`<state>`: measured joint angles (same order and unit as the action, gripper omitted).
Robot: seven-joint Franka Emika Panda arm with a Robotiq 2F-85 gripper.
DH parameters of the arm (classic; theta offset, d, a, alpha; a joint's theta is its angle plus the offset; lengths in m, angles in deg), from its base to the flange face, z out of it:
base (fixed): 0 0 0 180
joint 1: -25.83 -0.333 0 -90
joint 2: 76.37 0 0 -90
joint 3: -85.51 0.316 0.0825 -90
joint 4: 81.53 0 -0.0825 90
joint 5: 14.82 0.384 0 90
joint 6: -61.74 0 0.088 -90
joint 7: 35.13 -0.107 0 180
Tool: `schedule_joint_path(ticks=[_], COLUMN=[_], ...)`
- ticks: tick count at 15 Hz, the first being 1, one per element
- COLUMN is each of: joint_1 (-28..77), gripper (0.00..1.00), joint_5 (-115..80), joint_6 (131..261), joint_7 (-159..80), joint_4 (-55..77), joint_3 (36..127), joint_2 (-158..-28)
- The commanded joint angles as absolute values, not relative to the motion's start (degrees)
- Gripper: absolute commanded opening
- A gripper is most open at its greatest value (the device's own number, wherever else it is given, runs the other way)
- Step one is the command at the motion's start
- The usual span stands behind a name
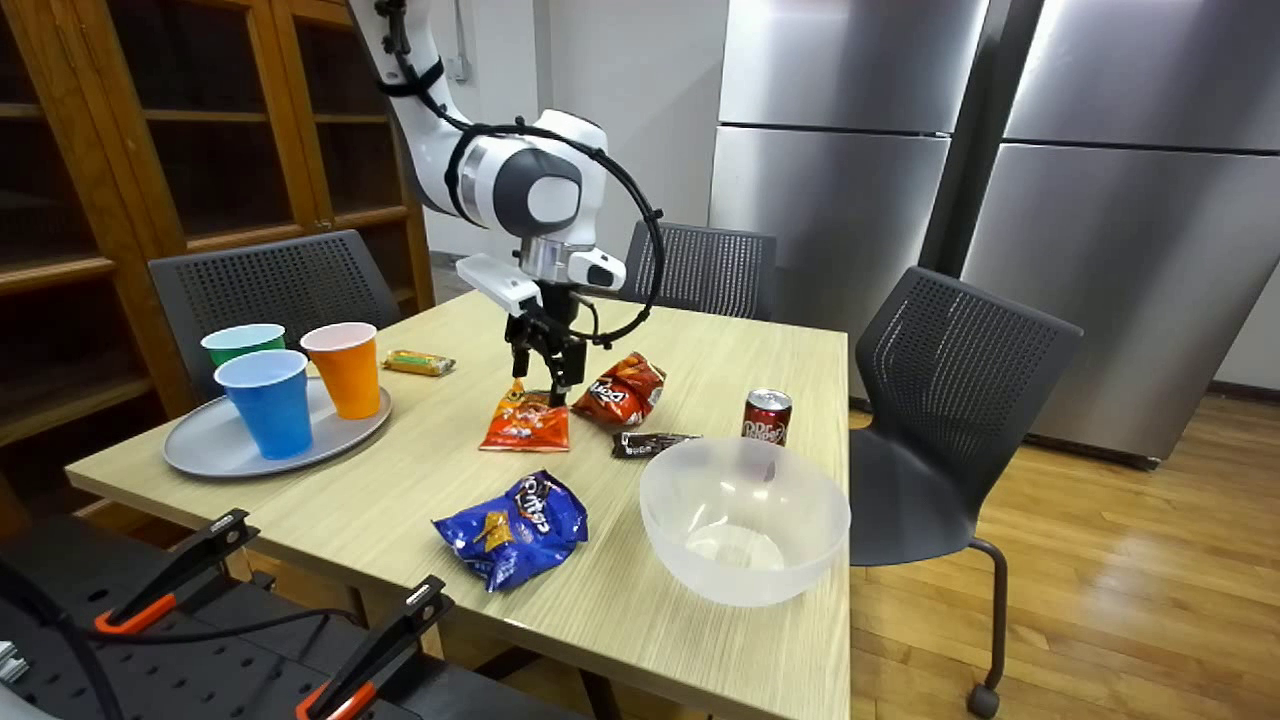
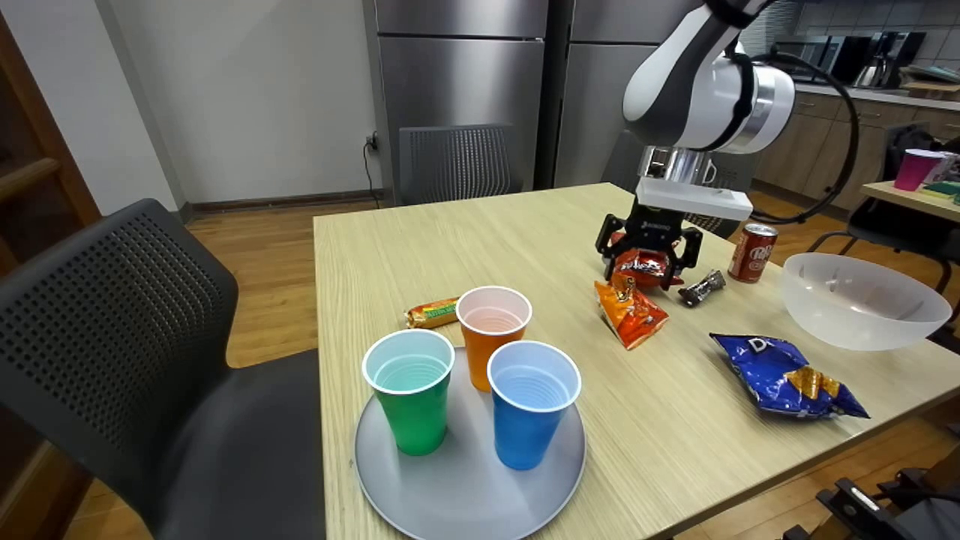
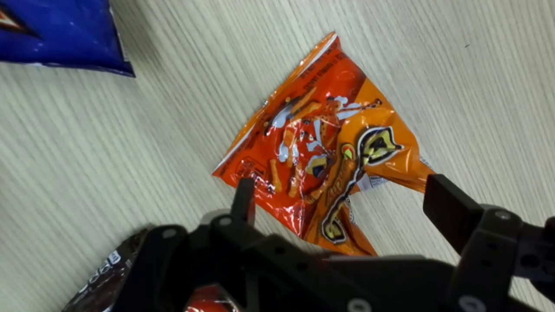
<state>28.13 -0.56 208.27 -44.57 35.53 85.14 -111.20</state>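
Observation:
My gripper [image 3: 341, 196] stands open over an orange-and-red snack bag [image 3: 299, 143], with part of the bag between the fingers in the wrist view. One finger overlaps the bag's red lower edge there; the other reaches its orange corner. Whether they touch it, I cannot tell. In an exterior view the gripper [image 1: 538, 382] points down at this bag [image 1: 530, 427] on the table. A crumpled red Doritos bag [image 1: 625, 390] lies right beside it, partly hidden behind the gripper [image 2: 637, 282] in an exterior view. Toward the table's near side lies a blue Doritos bag [image 1: 515, 530].
Near the red bag are a dark wrapped bar [image 1: 650, 445] and a soda can [image 1: 767, 412], with a frosted bowl [image 1: 690, 545] in front. A grey plate [image 2: 480, 517] carries three cups; a yellow wrapped bar [image 2: 433, 313] lies behind them. Chairs surround the table.

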Motion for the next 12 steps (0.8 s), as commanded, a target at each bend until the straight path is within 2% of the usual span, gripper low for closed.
schedule_joint_path(ticks=[1,10,11,12], joint_1=[28.41,28.58,28.62,28.61], gripper=[1.0,0.99,0.74,0.74], joint_5=[0.5,0.97,1.07,1.14], joint_6=[208.28,208.09,208.12,208.12], joint_7=[-46.62,-48.17,-48.27,-48.4], joint_4=[33.7,32.77,32.72,32.65], joint_3=[85.11,84.71,84.73,84.7], joint_2=[-112.54,-113.73,-113.79,-113.84])
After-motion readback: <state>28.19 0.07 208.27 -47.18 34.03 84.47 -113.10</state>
